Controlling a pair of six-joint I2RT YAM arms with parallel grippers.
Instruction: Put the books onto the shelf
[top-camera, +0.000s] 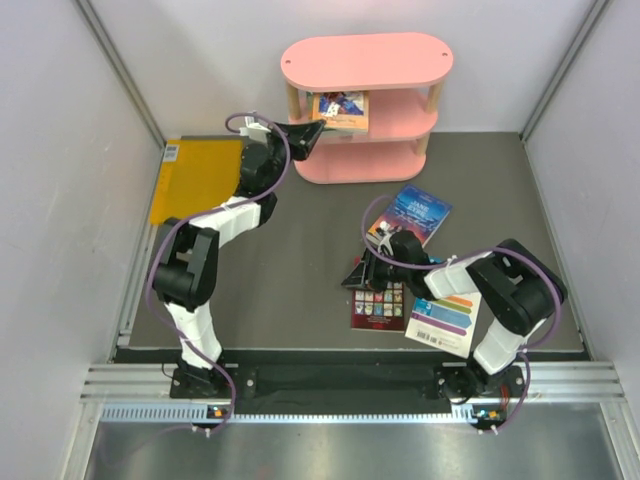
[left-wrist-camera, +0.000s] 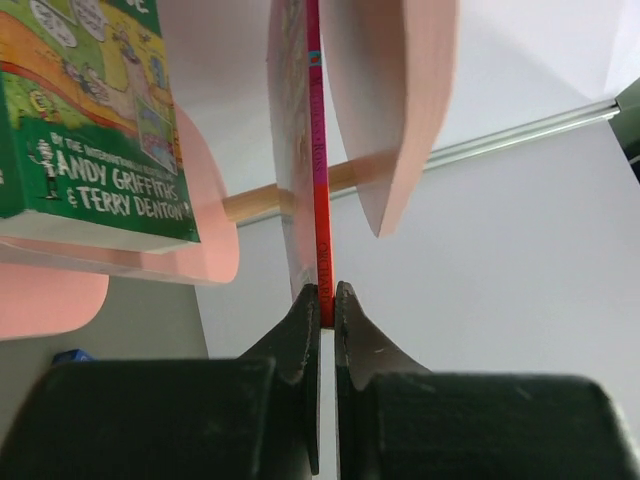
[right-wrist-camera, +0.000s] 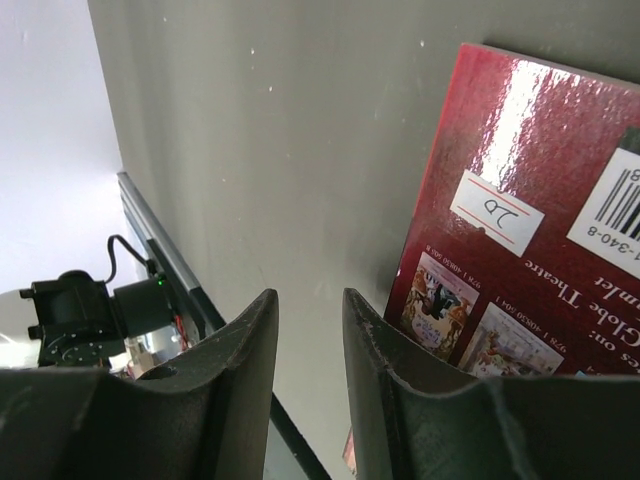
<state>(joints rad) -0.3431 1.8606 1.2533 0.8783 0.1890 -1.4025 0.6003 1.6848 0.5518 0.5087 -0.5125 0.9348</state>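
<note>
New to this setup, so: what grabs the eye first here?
The pink shelf at the far side, a green book on its middle tier. The left gripper, at the shelf, pinches a thin red-spined book; the dark red book, blue book and striped book lie on the table by the right gripper.

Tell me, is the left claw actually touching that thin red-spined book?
Touching. The left wrist view shows the left gripper pinching the red-spined book by its edge, both fingers pressed flat against it with no gap.
</note>
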